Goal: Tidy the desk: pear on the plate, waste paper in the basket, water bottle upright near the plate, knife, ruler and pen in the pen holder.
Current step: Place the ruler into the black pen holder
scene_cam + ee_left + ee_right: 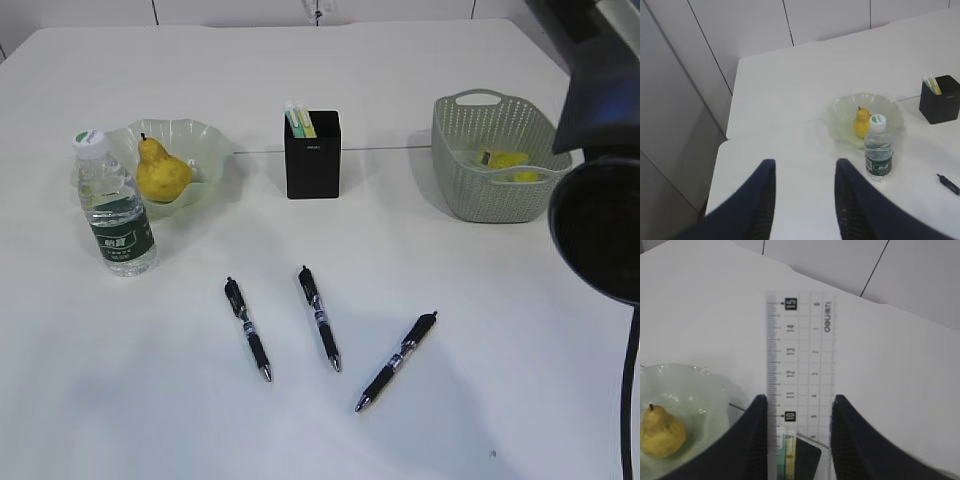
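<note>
My right gripper is shut on the clear ruler, gripping its two long edges, high above the black pen holder. The ruler sticks out ahead of the fingers. The pen holder has a green and yellow knife handle standing in it. The pear lies on the green plate, and the water bottle stands upright beside it. Yellow waste paper lies in the basket. Three black pens lie on the desk. My left gripper is open and holds nothing.
The right arm's dark body fills the right edge of the exterior view, in front of the basket. The left gripper hovers near the desk's left edge, with the bottle and plate ahead to its right.
</note>
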Tool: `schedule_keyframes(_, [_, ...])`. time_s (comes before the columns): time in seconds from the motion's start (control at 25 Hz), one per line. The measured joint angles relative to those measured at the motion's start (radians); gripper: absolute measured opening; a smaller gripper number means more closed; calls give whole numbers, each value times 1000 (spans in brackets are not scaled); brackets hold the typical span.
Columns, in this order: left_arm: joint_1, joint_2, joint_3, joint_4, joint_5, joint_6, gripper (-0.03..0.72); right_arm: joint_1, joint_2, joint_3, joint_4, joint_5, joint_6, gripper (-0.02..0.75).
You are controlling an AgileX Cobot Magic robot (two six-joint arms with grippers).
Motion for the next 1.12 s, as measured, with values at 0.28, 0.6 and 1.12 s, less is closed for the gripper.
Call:
schedule_keyframes(0.28, [0,37,0,9,-29,0,275,-70,41,0,2,-57,0,296])
schedule_keyframes(0.6, [0,66,0,13,-57,0,275,-157,141,0,50,-228,0,296])
schedule_keyframes(1.12, [0,169,0,32,-139,0,275,-248,289,6,129,-502,0,296])
